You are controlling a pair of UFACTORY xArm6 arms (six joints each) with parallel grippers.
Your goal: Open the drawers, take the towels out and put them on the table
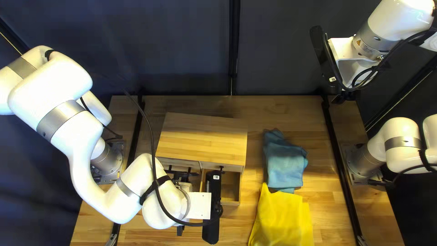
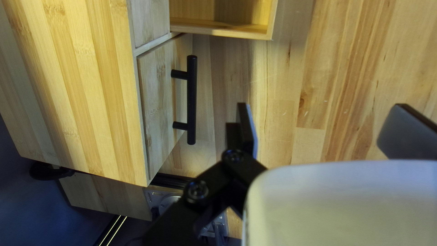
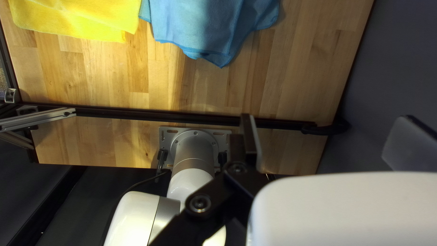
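Observation:
A wooden drawer box [image 1: 203, 140] stands mid-table. Its right drawer [image 1: 235, 191] is pulled out, and the part I can see holds nothing. The left drawer front [image 2: 157, 102] sits about flush with the box and carries a black bar handle [image 2: 192, 99]. My left gripper [image 2: 324, 133] hovers open over the table in front of that drawer; one finger [image 2: 246, 130] is close beside the handle's end without touching it. A blue towel [image 1: 283, 160] and a yellow towel [image 1: 283, 218] lie on the table right of the box. My right gripper [image 3: 324, 143] is open, empty and raised high at the right.
My left arm's wrist [image 1: 164, 205] hangs low over the table's near edge in front of the box. A black rail [image 3: 170, 116] runs along the table's right side, with my right arm's base [image 3: 194, 150] beyond it. Bare wood [image 1: 273, 109] stretches behind the towels.

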